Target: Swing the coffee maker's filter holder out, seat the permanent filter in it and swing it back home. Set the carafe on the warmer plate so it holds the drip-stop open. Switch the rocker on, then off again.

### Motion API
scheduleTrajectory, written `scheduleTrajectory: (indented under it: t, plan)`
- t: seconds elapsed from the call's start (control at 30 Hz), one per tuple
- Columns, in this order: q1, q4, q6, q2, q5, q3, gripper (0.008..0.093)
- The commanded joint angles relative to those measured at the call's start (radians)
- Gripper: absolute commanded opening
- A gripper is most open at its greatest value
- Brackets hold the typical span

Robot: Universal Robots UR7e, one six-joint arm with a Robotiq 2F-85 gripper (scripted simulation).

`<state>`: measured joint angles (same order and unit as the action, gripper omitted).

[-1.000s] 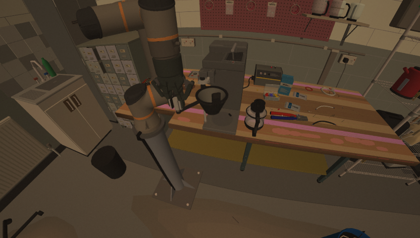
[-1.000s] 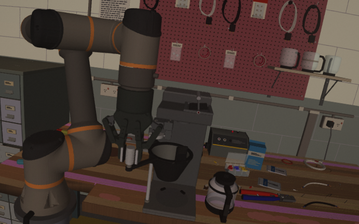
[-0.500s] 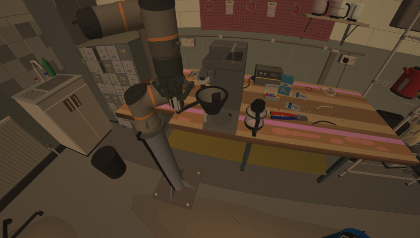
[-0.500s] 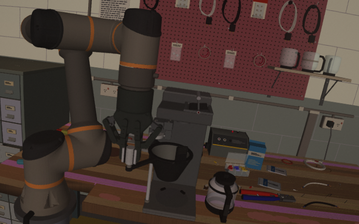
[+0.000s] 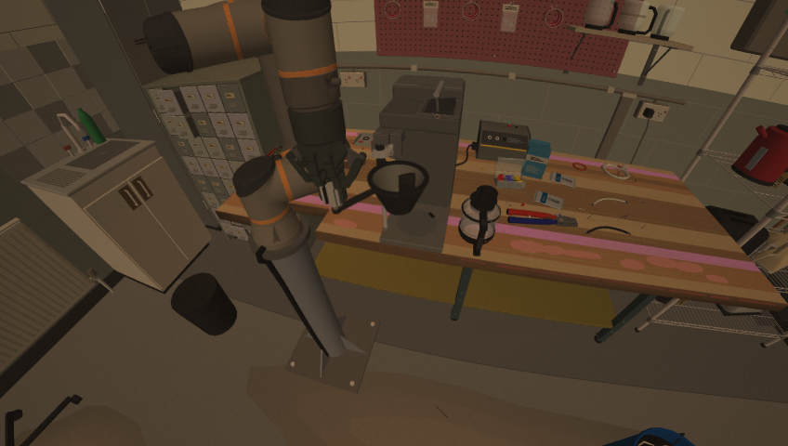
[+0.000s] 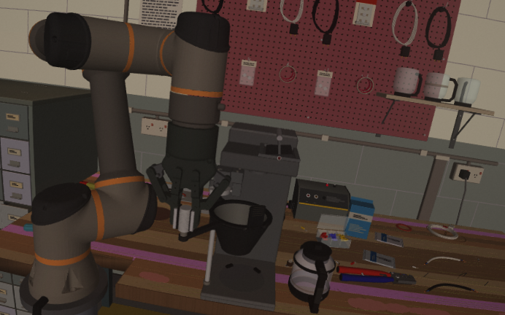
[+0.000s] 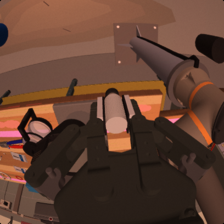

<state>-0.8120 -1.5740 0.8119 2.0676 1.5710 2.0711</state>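
Observation:
The black cone-shaped filter holder stands swung out in front of the grey coffee maker, its thin arm ending in a pale upright handle at the left. I grip that handle in my closed gripper. The holder looks open at the top with a dark insert inside. The glass carafe stands on the bench right of the machine, off the warmer plate. I cannot make out the rocker.
The bench front edge runs just below the machine, with my arm's base column close at its left. Pliers, small boxes and a black power unit lie right of the carafe. A filing cabinet stands behind.

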Motion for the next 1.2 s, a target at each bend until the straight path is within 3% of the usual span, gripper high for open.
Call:
scheduleTrajectory:
  t: [0.0,0.53,1.17]
  plan:
    - [0.001,-0.002,-0.001,-0.002,0.0,-0.002,0.008]
    - [0.041,-0.027,-0.041,-0.053,0.0,-0.028,0.008]
    - [0.137,-0.072,-0.137,-0.164,0.0,-0.093,0.008]
